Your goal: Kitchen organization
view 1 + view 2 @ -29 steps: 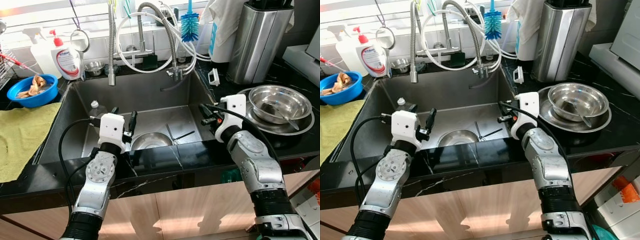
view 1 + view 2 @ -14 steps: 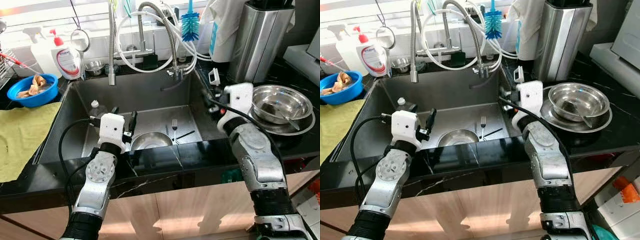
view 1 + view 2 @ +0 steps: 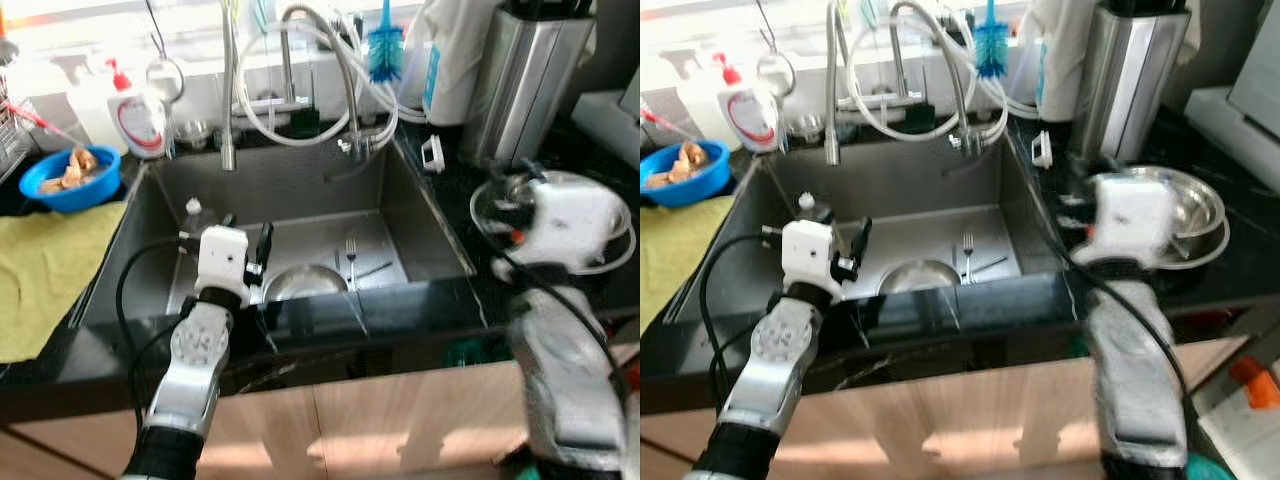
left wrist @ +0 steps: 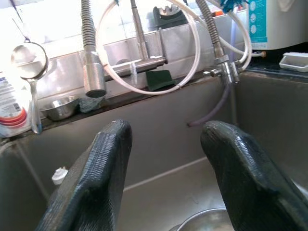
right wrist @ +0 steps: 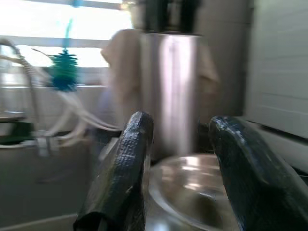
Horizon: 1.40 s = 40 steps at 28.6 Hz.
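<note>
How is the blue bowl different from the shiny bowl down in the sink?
The blue bowl sits up on the counter left of the sink; the steel bowl lies on the sink floor. The blue bowl is bright blue, the steel bowl bare silver metal. The blue bowl holds brownish scraps; the steel bowl looks empty, though its near part is hidden by the sink edge. Both are round and upright.

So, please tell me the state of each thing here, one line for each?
Left gripper: open, empty, over the steel sink.
Right gripper: open, empty, over the stacked steel bowls on the black counter.
Silver fork: lying flat in the sink.
Blue plastic bowl: holds scraps.
</note>
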### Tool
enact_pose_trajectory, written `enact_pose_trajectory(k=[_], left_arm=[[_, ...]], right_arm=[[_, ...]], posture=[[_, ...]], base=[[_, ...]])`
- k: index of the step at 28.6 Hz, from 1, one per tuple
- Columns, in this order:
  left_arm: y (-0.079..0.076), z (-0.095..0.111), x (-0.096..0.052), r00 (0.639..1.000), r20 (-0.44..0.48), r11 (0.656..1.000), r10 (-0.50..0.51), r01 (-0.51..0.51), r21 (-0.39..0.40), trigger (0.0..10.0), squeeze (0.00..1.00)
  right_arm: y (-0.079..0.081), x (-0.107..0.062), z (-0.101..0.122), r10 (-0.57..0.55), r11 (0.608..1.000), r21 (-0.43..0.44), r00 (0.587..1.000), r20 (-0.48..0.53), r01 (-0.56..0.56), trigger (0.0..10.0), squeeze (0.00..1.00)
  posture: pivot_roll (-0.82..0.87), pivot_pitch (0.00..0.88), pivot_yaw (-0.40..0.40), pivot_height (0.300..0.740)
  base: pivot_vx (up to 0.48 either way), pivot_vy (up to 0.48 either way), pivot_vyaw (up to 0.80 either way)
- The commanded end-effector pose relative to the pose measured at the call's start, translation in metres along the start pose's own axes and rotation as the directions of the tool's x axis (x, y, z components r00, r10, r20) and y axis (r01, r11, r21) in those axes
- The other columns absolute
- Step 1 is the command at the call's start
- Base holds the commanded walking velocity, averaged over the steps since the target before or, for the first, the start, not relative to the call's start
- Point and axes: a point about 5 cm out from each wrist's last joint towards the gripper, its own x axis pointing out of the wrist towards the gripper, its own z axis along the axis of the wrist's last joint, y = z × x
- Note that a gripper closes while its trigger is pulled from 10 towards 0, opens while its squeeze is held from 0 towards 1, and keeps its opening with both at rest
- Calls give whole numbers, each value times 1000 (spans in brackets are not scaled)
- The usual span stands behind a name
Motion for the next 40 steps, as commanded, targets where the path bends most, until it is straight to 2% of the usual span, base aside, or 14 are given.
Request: enact_pose_trajectory(k=[1,5,6,7,8,21,25,34,40], left_arm=[[3,0,0,1000,-9,1000,10,-10,7,10000,0],[2,0,1,1000,-8,1000,8,-8,5,10000,0],[1,1,1,1000,-7,1000,9,-9,3,10000,0],[2,1,1,1000,-7,1000,9,-9,3,10000,0],[2,1,1,1000,-7,1000,9,-8,3,10000,0],[3,0,0,1000,-10,1000,10,-9,8,10000,0],[2,0,0,1000,-11,1000,7,-7,7,10000,0],[2,0,0,1000,-12,1000,6,-6,7,10000,0],[1,0,-1,1000,-12,1000,4,-4,4,10000,0]], right_arm=[[-2,-7,5,3,1000,-26,1000,12,-3,10000,1000],[-7,-17,0,-38,999,-24,999,-21,37,10000,1000],[-9,-23,-1,-59,998,-16,998,-31,58,10000,451],[-10,-25,-1,-63,998,-17,998,-32,62,10000,451],[-10,-25,0,-68,998,-15,997,-31,67,10000,0],[-12,-30,-8,-112,994,1,991,-74,112,10000,0],[-18,-33,-24,-154,987,19,973,-170,159,10000,0],[-19,-33,-33,-176,981,33,957,-231,189,10000,0],[-16,-31,-36,-151,985,48,956,-250,168,10000,0]], posture=[[-169,0,83,740],[-164,0,84,740],[-165,0,85,740],[-165,0,85,740],[-165,0,85,740],[-160,0,85,740],[-162,0,85,740],[-158,0,85,740],[-160,0,84,740]], base=[[0,0,0],[0,0,0],[0,0,0],[0,0,0],[0,0,0],[0,0,0],[0,0,0],[0,0,0],[0,0,0]])
